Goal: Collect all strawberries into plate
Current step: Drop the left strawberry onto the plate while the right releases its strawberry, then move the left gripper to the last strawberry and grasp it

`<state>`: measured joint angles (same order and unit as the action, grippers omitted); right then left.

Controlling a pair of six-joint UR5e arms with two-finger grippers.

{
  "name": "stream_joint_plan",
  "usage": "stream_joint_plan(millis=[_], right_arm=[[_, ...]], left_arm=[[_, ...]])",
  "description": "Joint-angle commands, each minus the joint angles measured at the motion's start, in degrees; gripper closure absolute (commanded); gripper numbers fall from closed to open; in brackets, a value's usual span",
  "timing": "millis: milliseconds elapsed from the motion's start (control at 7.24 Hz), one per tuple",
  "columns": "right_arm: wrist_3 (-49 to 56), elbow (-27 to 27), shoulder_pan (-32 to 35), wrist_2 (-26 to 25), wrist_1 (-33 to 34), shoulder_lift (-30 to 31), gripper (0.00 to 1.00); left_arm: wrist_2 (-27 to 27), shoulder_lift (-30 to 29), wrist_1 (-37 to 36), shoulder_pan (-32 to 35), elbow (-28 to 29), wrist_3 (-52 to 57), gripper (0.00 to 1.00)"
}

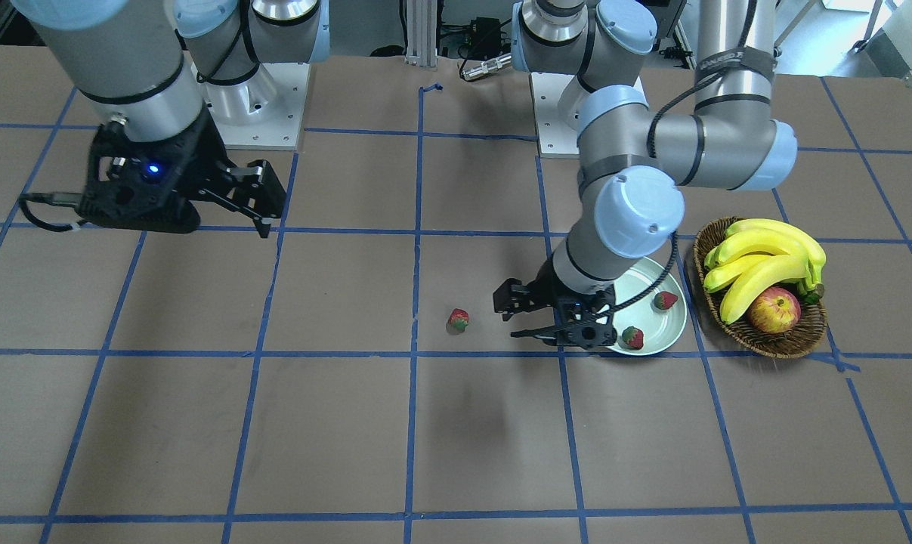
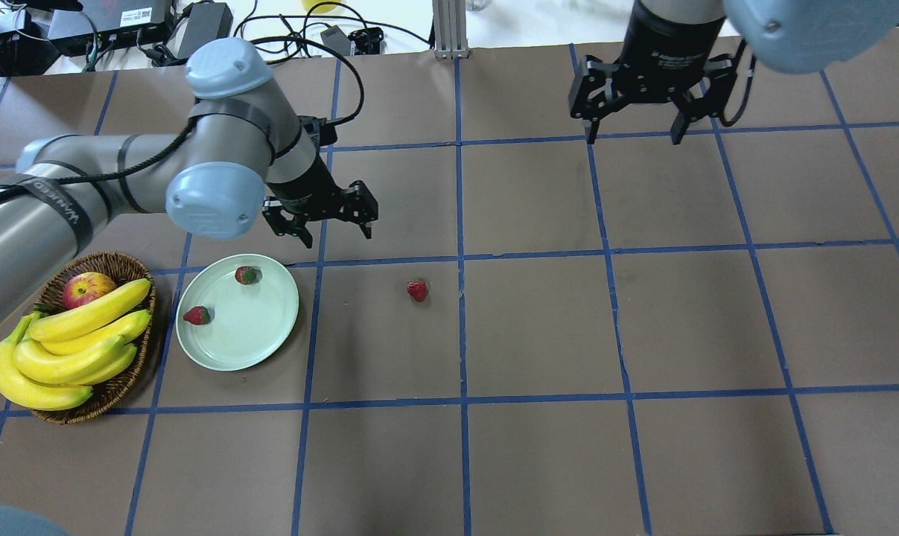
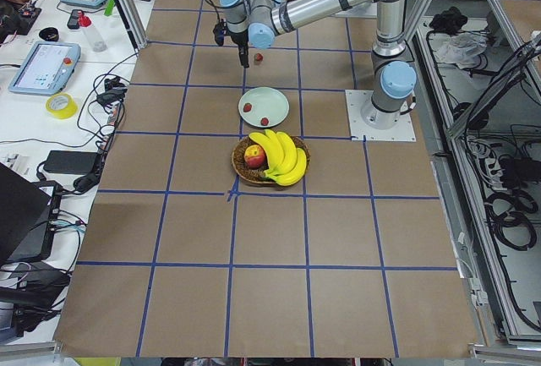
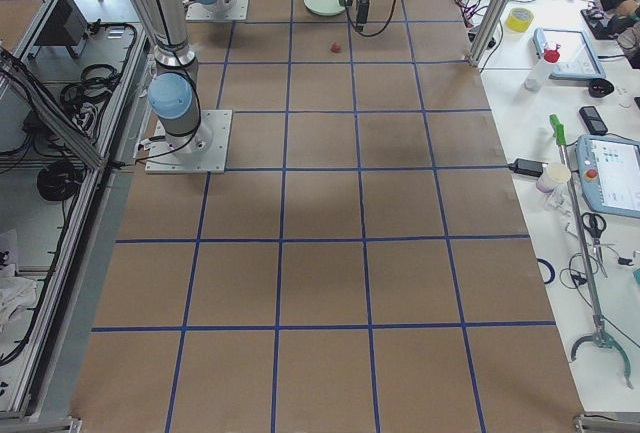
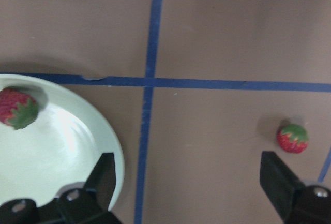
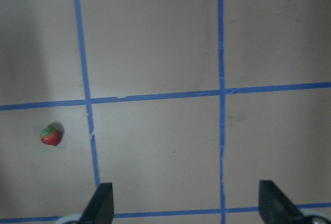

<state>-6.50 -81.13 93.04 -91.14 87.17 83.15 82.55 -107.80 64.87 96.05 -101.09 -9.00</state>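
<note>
Two strawberries (image 2: 246, 275) (image 2: 196, 316) lie in the pale mint-green plate (image 2: 255, 339), also seen in the front view as strawberries (image 1: 665, 300) (image 1: 633, 337) on the plate (image 1: 663, 332). A third strawberry (image 2: 417, 289) (image 1: 458, 320) (image 5: 292, 138) (image 6: 51, 135) rests on the brown table to the plate's right. My left gripper (image 2: 334, 225) (image 1: 522, 316) hovers open and empty just beyond the plate's far rim, between plate and loose strawberry. My right gripper (image 2: 633, 130) (image 1: 263, 208) hangs open and empty high over the far right of the table.
A wicker basket (image 2: 125, 266) with bananas (image 2: 69, 350) and an apple (image 2: 86, 289) stands to the left of the plate. Blue tape lines grid the brown table. The arm bases (image 1: 263, 113) stand at the robot's edge.
</note>
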Motion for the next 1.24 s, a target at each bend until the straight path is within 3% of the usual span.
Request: stream_joint_plan(millis=[0,276,967,1105], right_arm=[[6.3,-1.0,-1.5,-1.2,-1.1,3.0,0.00],[6.5,-5.0,-1.5,-0.5,4.5,4.6,0.00],[6.3,-5.4,-1.5,-0.3,7.0,4.7,0.00],[6.6,-5.3,-1.6,-0.4,7.0,4.7,0.00]], left_arm=[[-0.3,-1.6,-6.0,6.2,-0.3,-5.4,0.00],[-4.8,-4.1,-10.1,6.4,-1.3,-5.2,0.00],[-4.2,-6.8,-10.4,6.3,-3.7,-4.7,0.00],[-4.2,-7.4,-10.4,6.3,-3.7,-4.7,0.05]])
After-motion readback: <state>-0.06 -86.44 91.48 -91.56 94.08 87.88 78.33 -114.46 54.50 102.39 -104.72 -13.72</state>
